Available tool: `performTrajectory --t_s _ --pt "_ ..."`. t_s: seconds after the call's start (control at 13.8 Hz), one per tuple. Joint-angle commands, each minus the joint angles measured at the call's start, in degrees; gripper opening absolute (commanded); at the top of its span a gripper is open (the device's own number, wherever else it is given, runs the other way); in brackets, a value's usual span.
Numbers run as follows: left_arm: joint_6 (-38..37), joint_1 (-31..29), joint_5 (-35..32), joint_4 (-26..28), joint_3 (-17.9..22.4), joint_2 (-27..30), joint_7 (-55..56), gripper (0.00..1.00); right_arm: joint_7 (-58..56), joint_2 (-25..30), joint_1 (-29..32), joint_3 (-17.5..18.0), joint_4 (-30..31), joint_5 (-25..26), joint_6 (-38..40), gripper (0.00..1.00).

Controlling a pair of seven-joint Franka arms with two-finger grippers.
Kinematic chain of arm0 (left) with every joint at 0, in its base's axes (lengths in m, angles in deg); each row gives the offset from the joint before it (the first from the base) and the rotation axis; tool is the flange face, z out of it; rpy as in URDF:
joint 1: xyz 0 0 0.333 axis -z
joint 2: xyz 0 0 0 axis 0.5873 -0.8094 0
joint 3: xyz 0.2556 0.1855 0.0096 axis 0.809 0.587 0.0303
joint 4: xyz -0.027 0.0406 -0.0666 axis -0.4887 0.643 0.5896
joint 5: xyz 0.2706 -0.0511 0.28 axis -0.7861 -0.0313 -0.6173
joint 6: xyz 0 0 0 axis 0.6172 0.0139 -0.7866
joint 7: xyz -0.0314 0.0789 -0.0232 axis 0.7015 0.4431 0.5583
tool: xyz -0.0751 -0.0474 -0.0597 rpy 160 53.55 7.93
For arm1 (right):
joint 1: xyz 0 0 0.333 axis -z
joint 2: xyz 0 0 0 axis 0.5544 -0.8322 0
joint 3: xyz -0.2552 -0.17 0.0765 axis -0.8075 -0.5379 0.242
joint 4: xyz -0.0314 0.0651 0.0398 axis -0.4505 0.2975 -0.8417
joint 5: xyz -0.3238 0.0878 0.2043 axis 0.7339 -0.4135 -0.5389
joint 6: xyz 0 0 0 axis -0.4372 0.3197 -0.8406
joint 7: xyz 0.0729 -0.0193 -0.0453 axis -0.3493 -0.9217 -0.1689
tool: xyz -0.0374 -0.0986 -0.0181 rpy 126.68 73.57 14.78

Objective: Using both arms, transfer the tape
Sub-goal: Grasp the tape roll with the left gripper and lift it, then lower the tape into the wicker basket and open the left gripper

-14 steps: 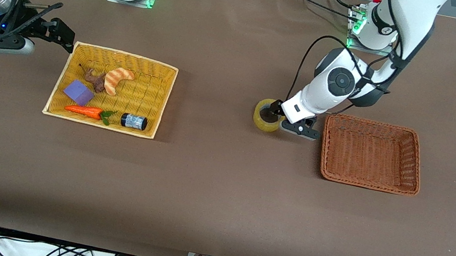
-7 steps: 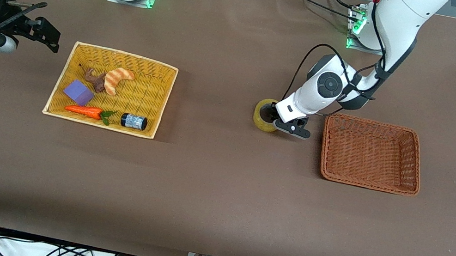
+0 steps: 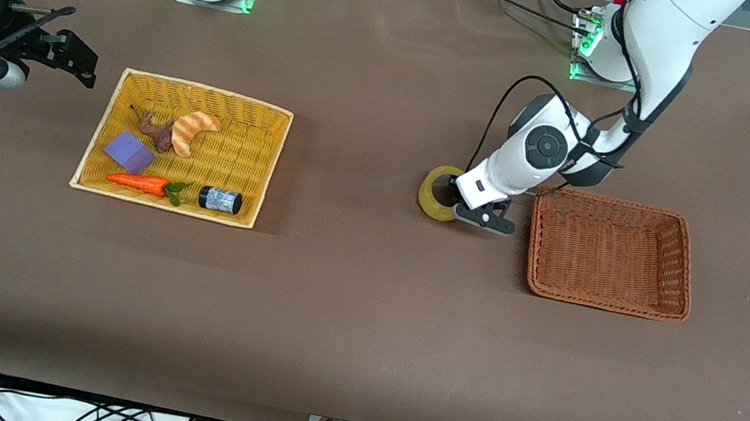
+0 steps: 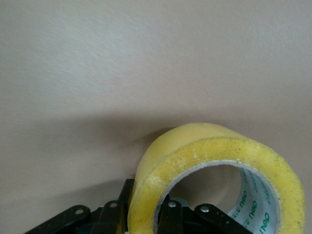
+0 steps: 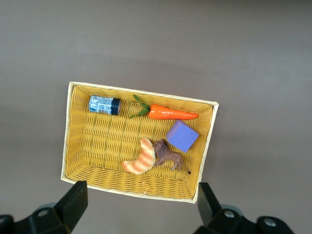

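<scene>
Gripping tape (image 3: 438, 192) wall at frame centre-right with left gripper (image 3: 462, 205) clamped, lifting straight up before swinging to brown basket (image 3: 676, 252); right gripper (image 5: 141, 207) spread, waiting upper left.

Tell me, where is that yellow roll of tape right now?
In the front view the tape sits on the table beside the empty brown basket, toward the left arm's end, with the left tool shut on its wall.

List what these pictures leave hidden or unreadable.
- Front view: left gripper fingers on the tape, masked by the wrist.
- Left wrist view: tape cut off by the frame edge; whether it rests on the table unclear.
- Right wrist view: jar label too small to read.
</scene>
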Motion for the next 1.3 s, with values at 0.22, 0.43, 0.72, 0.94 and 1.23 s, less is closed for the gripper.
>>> performTrajectory --t_s 0.22,0.43,0.72,0.94,1.23 --pt "-36.9 -10.2 -1.8 -23.2 0.7 0.0 -6.4 0.0 0.0 -0.4 0.7 -1.0 -1.5 -0.1 0.7 1.0" --pt "-43.1 -21.7 -1.9 -23.1 0.9 0.1 -25.6 0.0 -0.1 -0.4 0.7 -1.8 -1.5 -0.4 0.6 1.0" --pt "-38.7 -26.3 -18.6 -22.3 0.6 -4.3 -35.3 0.0 -0.6 -0.4 0.6 -1.6 -1.5 -0.3 0.7 1.0" --pt "-36.2 -26.6 -19.2 -18.9 0.6 -4.4 -37.7 0.31 -0.7 -0.4 0.6 -1.6 -1.5 -0.3 0.9 1.0" --pt "-37.0 -26.1 -18.4 -20.2 -1.9 -0.7 -37.6 1.0 -0.8 -0.4 0.6 -1.6 -1.5 0.1 0.9 1.0"
